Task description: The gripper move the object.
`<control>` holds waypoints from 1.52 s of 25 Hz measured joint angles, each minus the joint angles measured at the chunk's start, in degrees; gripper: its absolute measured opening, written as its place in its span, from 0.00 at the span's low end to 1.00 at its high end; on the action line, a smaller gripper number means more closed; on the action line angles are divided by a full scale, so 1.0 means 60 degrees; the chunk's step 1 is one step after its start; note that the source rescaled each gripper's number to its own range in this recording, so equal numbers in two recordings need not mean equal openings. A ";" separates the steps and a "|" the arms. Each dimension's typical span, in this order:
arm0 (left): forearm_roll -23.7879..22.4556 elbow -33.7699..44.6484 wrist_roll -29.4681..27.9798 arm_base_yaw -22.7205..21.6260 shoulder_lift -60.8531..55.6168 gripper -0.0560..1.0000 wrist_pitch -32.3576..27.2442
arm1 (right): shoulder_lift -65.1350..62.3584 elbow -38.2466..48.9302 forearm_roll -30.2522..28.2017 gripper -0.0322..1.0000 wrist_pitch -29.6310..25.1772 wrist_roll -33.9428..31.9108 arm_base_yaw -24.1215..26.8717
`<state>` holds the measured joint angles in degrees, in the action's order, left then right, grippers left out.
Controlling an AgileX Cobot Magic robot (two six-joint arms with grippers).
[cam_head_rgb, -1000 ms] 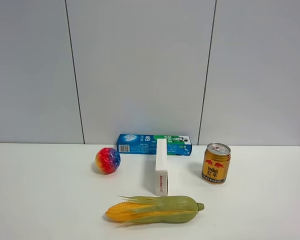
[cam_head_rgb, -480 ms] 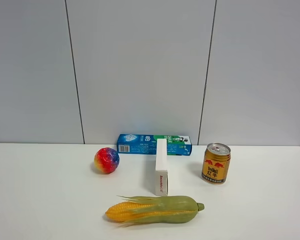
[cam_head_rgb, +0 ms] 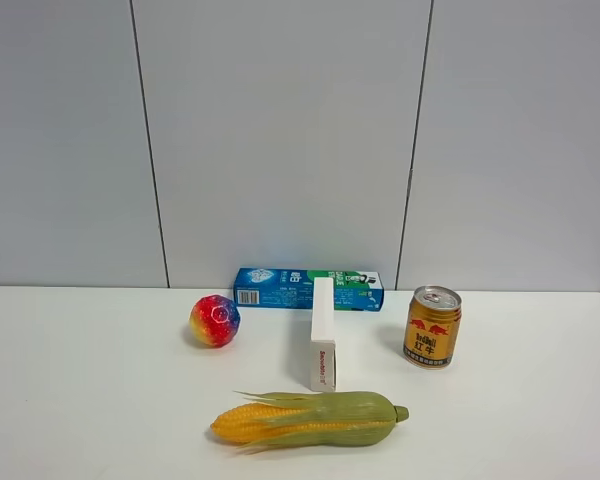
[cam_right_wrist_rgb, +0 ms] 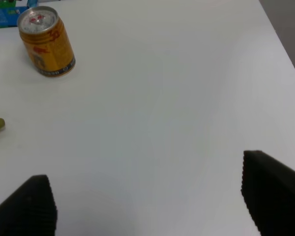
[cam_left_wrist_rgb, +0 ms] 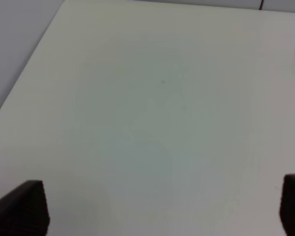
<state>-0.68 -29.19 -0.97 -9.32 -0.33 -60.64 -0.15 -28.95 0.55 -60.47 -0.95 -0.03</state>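
Note:
The rainbow ball point(cam_head_rgb: 214, 320), red and yellow with a blue-purple side, rests on the white table point(cam_head_rgb: 90, 400) left of centre, just in front of the blue box's left end. Neither gripper shows in the exterior high view. In the left wrist view my left gripper point(cam_left_wrist_rgb: 157, 211) is open, its black fingertips point(cam_left_wrist_rgb: 20, 209) wide apart over bare table, with no ball in sight. In the right wrist view my right gripper point(cam_right_wrist_rgb: 150, 206) is open and empty over bare table, some way from the gold can point(cam_right_wrist_rgb: 45, 43).
A blue-green box point(cam_head_rgb: 307, 288) lies along the back wall. A white box point(cam_head_rgb: 323, 332) stands on edge in the middle. The gold can point(cam_head_rgb: 432, 327) stands to the right. A corn cob point(cam_head_rgb: 310, 420) lies at the front. The table's right edge point(cam_right_wrist_rgb: 280, 44) is near.
The ball has rolled a hair to the left and turned a little on the spot. Nothing else has moved.

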 joint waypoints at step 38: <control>0.0000 0.0000 0.0002 0.0000 0.0000 1.00 0.0000 | 0.0000 0.0000 0.0000 0.47 0.0000 0.0000 -0.0016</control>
<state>-0.68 -29.19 -0.96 -9.32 -0.33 -60.64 -0.15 -28.95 0.55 -60.47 -0.95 -0.13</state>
